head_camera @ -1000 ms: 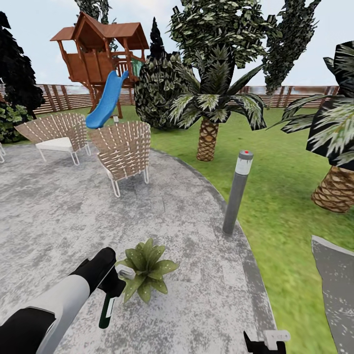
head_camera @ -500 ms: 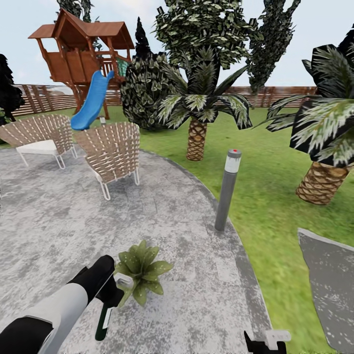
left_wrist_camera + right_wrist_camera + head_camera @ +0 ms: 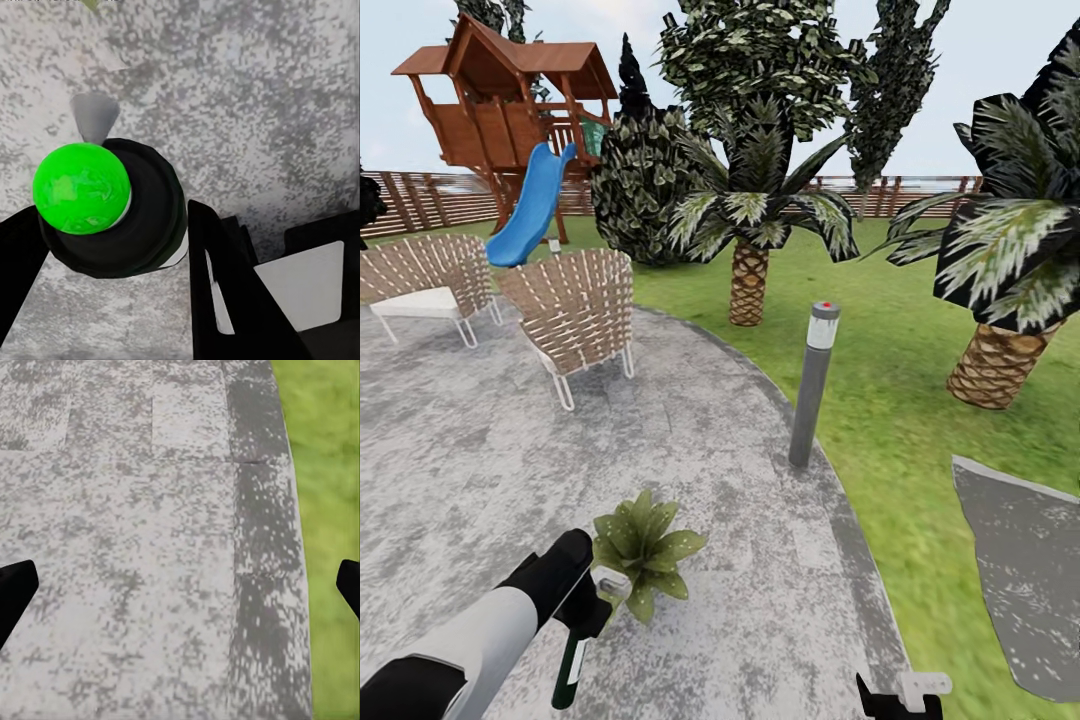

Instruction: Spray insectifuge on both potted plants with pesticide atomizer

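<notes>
everything in the head view has slid left and slightly up since the earlier frames, so the camera has turned; the left arm and its load have moved lower in view against the plant. left end effector (image 3: pixel 588 608), in the lower left of the head view, is clamped on the pesticide atomizer (image 3: pixel 572 660), whose dark body hangs down below the fingers while the white spray head sits just beside the potted plant (image 3: pixel 643 549) on the round grey patio (image 3: pixel 760 560). in the left wrist view the atomizer (image 3: pixel 112 206) shows from above, held between the dark fingers (image 3: pixel 232 300). right end effector (image 3: pixel 905 695) sits at the bottom edge, its fingers spread apart over bare paving. to spray well, i judge the nozzle should stay aimed at the rosette's centre, held close, then swept across all the leaves. a grey bollard lamp (image 3: pixel 809 385) stands well apart at the patio's edge.
</notes>
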Motion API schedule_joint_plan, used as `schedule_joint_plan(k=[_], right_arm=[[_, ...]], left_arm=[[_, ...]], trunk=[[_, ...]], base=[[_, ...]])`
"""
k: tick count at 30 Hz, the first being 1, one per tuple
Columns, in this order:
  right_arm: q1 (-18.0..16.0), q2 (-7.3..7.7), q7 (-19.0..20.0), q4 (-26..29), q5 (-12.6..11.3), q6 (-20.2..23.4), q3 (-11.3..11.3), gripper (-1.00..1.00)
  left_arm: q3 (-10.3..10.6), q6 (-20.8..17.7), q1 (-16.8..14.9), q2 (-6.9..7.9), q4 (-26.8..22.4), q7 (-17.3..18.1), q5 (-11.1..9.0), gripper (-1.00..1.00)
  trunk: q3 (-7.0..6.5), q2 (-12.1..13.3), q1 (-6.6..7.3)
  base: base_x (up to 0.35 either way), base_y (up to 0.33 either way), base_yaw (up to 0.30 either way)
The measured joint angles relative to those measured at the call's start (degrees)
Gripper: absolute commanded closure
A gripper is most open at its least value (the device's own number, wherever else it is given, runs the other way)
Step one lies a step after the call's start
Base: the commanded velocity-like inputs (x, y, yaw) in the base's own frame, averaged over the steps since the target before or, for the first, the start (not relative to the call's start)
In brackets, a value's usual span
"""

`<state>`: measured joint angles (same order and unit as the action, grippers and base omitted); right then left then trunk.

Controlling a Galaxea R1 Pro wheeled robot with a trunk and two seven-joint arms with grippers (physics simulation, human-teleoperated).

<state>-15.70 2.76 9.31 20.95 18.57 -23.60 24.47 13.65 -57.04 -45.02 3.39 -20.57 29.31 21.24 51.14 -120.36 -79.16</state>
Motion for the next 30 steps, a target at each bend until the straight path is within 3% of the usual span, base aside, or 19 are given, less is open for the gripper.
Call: schedule_joint_plan(k=[7, 13, 23, 30], right_arm=[[0.0, 0.00, 0.0, 0.0, 0.0, 0.0, 0.0, -1.00], [0.0, 0.00, 0.0, 0.0, 0.0, 0.0, 0.0, -1.00], [0.0, 0.00, 0.0, 0.0, 0.0, 0.0, 0.0, -1.00], [0.0, 0.00, 0.0, 0.0, 0.0, 0.0, 0.0, -1.00]], left_arm=[[-0.1, 0.0, 0.0, -0.02, -0.5, -0.1, 0.2, 1.00], [-0.4, -0.1, 0.0, 0.07, -0.8, -0.1, 0.2, 1.00], [-0.2, -0.1, -0.1, 0.02, -1.0, -0.2, 0.2, 1.00], [-0.2, 0.0, -0.1, 0.13, -1.0, -0.3, 0.4, 1.00]], trunk=[[0.00, 0.0, -0.03], [0.00, 0.0, -0.01], [0.00, 0.0, 0.01], [0.00, 0.0, 0.00]], base=[[-0.179, 0.048, -0.002], [-0.221, 0.233, 0.000], [0.048, 0.336, -0.006], [0.013, 0.338, -0.227]])
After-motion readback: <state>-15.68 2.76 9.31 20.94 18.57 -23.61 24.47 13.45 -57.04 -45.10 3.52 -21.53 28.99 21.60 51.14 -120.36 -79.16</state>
